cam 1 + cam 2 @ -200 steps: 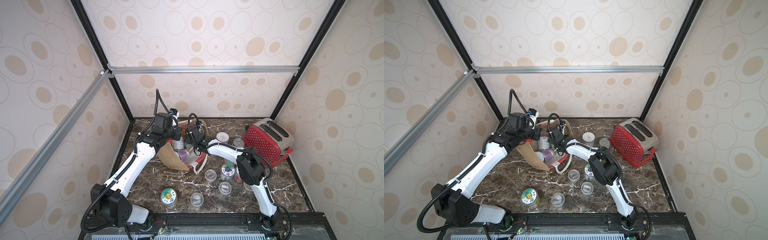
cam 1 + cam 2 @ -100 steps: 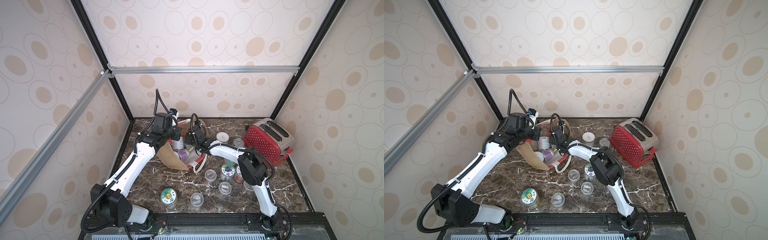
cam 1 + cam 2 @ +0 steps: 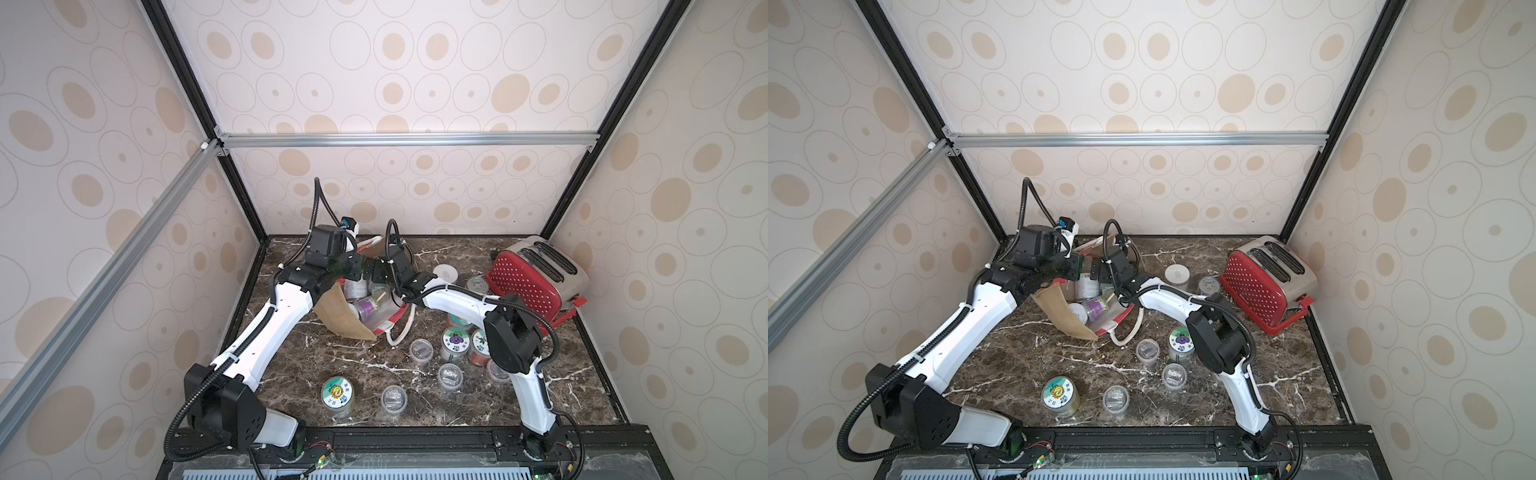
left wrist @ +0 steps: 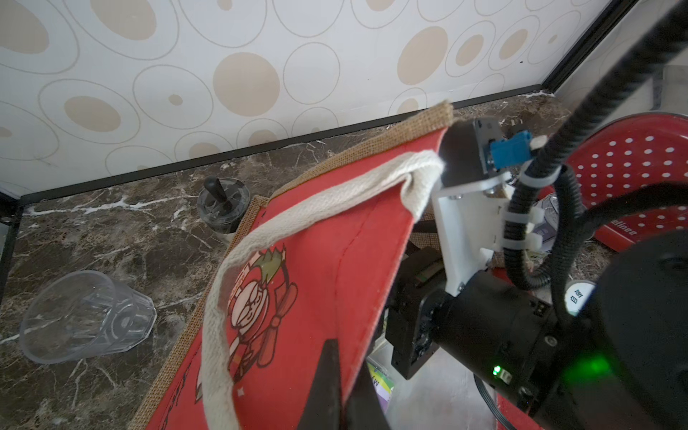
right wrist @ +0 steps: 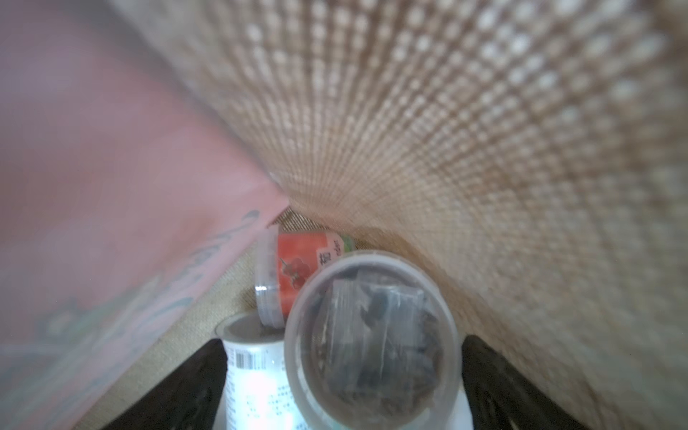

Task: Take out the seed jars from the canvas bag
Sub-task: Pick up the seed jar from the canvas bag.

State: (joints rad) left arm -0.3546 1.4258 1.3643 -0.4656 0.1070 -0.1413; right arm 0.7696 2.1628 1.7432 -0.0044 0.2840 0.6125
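Observation:
The canvas bag [image 3: 343, 313] lies tipped over at the back of the table, mouth toward the front. My left gripper [image 4: 344, 372] is shut on the edge of its red side panel [image 4: 298, 260], holding it up. My right gripper [image 5: 346, 376] is inside the bag and open, its fingers standing either side of a clear-lidded seed jar [image 5: 372, 335] and a white labelled jar [image 5: 253, 372]. A red-labelled jar [image 5: 298, 268] lies behind them. Several seed jars stand out on the table, among them a sunflower-lidded jar [image 3: 336, 392] and a grape-lidded jar [image 3: 456, 340].
A red toaster [image 3: 536, 278] stands at the back right. Behind the bag a clear drinking glass [image 4: 85, 316] lies on its side and a black-topped shaker [image 4: 222, 203] stands by the bag's edge. The bag's white rope handle [image 3: 401, 328] trails onto the table.
My right gripper has risen a little in the bag and its jaws have spread wide. The left arm and the bag have stayed put.

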